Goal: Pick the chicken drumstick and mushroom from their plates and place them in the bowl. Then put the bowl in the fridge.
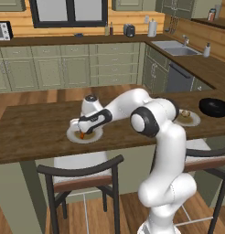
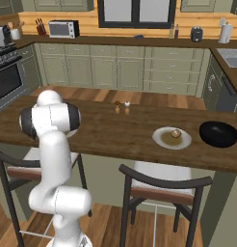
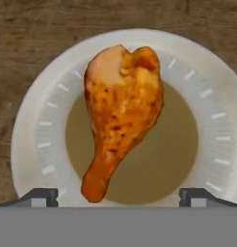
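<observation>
The orange-brown chicken drumstick (image 3: pixel 123 111) lies on a white plate (image 3: pixel 33 111) with a beige centre, its narrow end pointing toward my fingertips (image 3: pixel 41 195). My gripper (image 3: pixel 119 198) hangs open just above it, jaws spread wider than the drumstick. On the wooden counter, the gripper (image 1: pixel 82 131) sits over the drumstick (image 1: pixel 81 136) and its plate (image 1: pixel 97 135). To the right, the tan mushroom (image 2: pixel 176 133) rests on a second plate (image 2: pixel 161 141), beside the black bowl (image 2: pixel 219 133). The left base view also shows the mushroom (image 1: pixel 185 113) and bowl (image 1: pixel 215 107). The fridge is out of view.
Salt and pepper shakers (image 2: pixel 122 107) stand near the counter's far edge. Dark-framed stools (image 1: pixel 82 173) stand in front of the counter below the plates. A sink (image 1: pixel 176 47) is in the counter along the right side, and green cabinets line the back wall.
</observation>
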### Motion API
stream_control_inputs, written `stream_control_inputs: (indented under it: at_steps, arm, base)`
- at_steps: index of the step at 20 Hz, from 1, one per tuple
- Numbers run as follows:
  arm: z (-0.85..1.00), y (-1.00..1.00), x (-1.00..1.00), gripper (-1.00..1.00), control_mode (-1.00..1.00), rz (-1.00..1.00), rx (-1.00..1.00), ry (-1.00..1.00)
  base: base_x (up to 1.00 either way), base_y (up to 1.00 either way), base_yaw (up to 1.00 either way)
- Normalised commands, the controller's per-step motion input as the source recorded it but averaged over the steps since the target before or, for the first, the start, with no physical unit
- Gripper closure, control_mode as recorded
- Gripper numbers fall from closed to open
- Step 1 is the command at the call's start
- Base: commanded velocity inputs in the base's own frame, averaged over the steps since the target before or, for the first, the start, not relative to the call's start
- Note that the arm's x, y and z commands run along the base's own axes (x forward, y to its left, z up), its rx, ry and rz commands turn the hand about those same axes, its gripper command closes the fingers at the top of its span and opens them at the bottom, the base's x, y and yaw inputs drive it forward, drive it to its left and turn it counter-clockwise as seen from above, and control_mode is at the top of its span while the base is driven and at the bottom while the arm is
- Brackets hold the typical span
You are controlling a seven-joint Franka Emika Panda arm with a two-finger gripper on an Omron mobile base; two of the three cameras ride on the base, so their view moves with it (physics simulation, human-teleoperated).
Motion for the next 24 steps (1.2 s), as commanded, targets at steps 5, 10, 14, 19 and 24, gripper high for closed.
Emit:
stream_control_inputs:
  at_steps: [5,10,14,19,24]
  arm:
    - [-0.27,0.04,0.32,-1.00,-1.00,0.00,0.00,0.00]
    - [-0.29,0.03,0.33,-1.00,-1.00,0.00,0.00,0.00]
    - [-0.23,0.11,0.26,-1.00,-1.00,0.00,0.00,0.00]
    - [-0.25,0.05,0.15,1.00,-1.00,0.00,0.00,0.00]
    - [-0.10,0.00,0.02,1.00,-1.00,0.00,0.00,-0.01]
  base:
    - [0.00,0.00,0.00]
    - [0.00,0.00,0.00]
    - [0.00,0.00,0.00]
    - [0.00,0.00,0.00]
    - [0.00,0.00,0.00]
